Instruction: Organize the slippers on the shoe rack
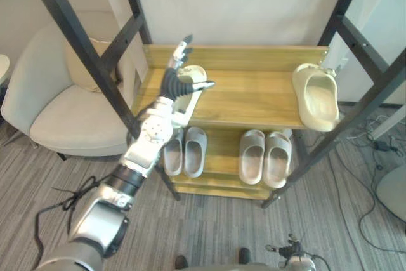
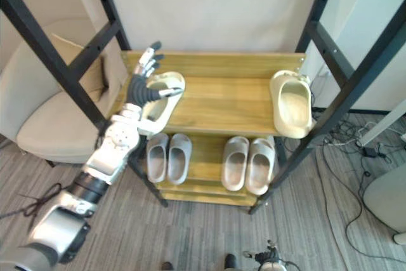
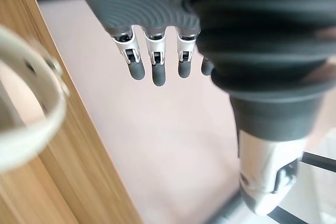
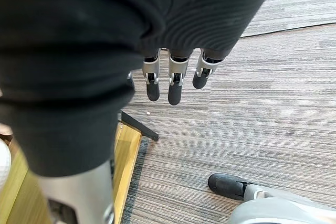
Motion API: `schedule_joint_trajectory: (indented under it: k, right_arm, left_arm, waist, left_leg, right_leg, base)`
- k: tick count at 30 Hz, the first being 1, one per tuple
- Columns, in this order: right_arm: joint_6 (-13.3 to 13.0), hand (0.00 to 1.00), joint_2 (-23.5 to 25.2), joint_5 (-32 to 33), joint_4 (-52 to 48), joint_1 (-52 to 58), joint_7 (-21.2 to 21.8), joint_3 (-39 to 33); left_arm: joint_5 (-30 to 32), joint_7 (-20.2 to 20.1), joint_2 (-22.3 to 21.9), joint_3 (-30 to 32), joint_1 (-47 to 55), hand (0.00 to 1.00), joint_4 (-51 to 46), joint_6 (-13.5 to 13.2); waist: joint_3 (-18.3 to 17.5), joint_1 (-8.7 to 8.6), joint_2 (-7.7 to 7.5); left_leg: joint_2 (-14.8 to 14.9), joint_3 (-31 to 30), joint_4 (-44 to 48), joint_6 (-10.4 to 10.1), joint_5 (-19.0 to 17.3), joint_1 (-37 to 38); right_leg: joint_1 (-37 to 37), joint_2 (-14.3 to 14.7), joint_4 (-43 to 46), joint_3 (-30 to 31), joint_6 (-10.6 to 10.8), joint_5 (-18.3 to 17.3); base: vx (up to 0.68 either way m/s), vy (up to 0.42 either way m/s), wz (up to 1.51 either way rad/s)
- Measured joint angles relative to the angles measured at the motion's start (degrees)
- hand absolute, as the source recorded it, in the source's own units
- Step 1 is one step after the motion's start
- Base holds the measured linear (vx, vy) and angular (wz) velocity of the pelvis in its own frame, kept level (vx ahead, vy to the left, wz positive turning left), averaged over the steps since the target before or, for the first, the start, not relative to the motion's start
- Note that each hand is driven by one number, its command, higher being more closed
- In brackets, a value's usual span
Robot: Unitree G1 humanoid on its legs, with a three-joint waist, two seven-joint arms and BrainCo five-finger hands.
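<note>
In the left eye view, your left hand is open, fingers straight, over a cream slipper at the left end of the top shelf of the shoe rack. The other slipper lies at the right end of that shelf, well apart. Below that shelf sit two pairs.

In the left wrist view, the fingers hold nothing.

In the right wrist view, your right hand hangs open, low by the rack's foot.

I think you are about to pick up the cream slipper. Next, close round its rim and carry it beside the other slipper.
</note>
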Motion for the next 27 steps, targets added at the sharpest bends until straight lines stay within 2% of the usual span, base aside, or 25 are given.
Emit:
schedule_joint_trajectory:
  k: [8, 13, 27]
  right_arm:
    - [0.0, 0.00, 0.3, 0.0, -0.3, -1.1, 0.5, -1.4]
    - [0.0, 0.00, 0.7, 0.0, -3.2, 0.0, 0.5, -1.6]
    - [-0.1, 0.00, 2.4, 1.2, -7.0, 1.1, 0.6, -2.4]
  left_arm:
    - [0.0, 0.0, 3.9, 0.3, -7.4, 0.00, 5.5, 1.5]
    - [0.2, -0.7, 4.0, 0.0, -11.8, 0.00, 5.5, 1.7]
    - [8.0, -2.4, 4.8, -3.3, -16.5, 0.00, 7.8, 3.2]
  waist:
    - [1.9, 0.05, 1.78]
    - [2.7, 0.23, 1.78]
    - [2.8, 0.86, 1.93]
  left_leg:
    - [0.0, 0.4, 0.7, 0.0, 0.0, -2.7]
    - [0.1, 1.4, 0.9, 0.2, -0.1, -3.2]
    - [0.1, 2.2, 1.9, 0.5, -0.3, -3.9]
  right_leg:
    - [-2.6, -0.1, 1.1, 1.0, 0.0, 0.0]
    - [-4.3, -0.2, 2.6, 2.3, -0.1, -0.2]
    - [-6.3, -0.7, 5.2, 3.4, 0.0, -0.8]
  base:
    - [0.00, -0.004, -0.03]
    - [-0.01, -0.001, -0.09]
    - [-0.01, -0.002, -0.04]
